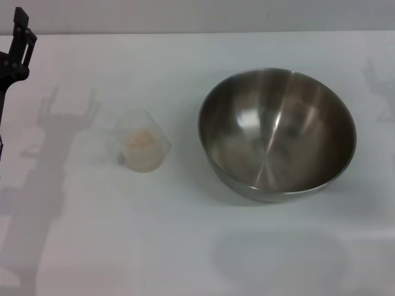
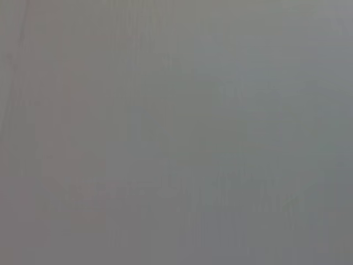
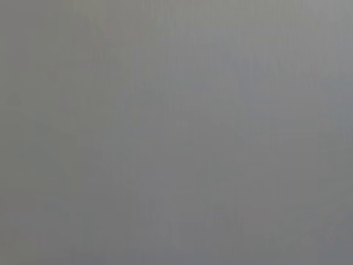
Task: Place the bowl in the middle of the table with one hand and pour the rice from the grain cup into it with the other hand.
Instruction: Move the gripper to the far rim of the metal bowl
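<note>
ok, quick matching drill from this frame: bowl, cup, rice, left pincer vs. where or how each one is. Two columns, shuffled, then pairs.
Things:
1. bowl
2. cup
3. rice
4. left pincer

States:
A. inside the cup
B. raised at the table's far left edge, holding nothing
C. empty, right of centre on the table
D. upright, left of the bowl, apart from it

Pairs: 1-C, 2-D, 3-A, 4-B

A plain white tabletop point(image 1: 185, 246) fills nearly the whole scene, meeting a pale grey wall point(image 1: 203, 15) along its far edge, with soft grey shadows lying on its left side.
</note>
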Controlling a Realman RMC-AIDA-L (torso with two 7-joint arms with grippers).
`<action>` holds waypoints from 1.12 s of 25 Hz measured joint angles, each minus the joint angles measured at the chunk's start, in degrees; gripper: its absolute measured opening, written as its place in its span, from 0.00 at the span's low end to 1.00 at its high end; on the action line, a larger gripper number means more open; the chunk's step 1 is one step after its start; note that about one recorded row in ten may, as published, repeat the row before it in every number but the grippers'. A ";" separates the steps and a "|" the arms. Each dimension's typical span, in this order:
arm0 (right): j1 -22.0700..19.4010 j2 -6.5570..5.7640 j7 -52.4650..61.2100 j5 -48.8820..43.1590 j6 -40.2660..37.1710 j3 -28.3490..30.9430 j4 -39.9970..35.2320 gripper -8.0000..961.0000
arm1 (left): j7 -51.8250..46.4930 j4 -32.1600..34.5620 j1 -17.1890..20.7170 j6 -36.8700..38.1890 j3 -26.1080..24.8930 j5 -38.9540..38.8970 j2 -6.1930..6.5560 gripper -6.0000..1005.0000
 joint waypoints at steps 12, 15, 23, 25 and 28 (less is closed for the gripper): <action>0.42 -0.29 -0.58 -0.27 0.02 0.29 -1.35 0.73 | -0.06 -0.32 0.90 -0.34 -0.17 -0.25 -0.15 0.78; 0.83 -0.38 -2.41 -0.21 0.81 0.49 -1.73 0.73 | -0.08 -0.32 1.03 -0.15 -0.13 -0.26 -0.15 0.78; -1.64 -0.61 -4.61 -0.58 19.41 0.29 -17.33 0.73 | -0.11 -0.61 0.84 -0.36 -0.06 -0.23 -0.15 0.78; -3.45 -0.52 -4.58 -1.65 27.19 0.00 -23.95 0.73 | -0.10 -0.79 0.82 -0.27 -0.05 -0.16 -0.15 0.78; -6.60 -0.25 -4.53 -3.95 42.09 -0.49 -35.84 0.73 | -0.11 -0.86 0.93 -0.20 -0.04 -0.13 -0.16 0.78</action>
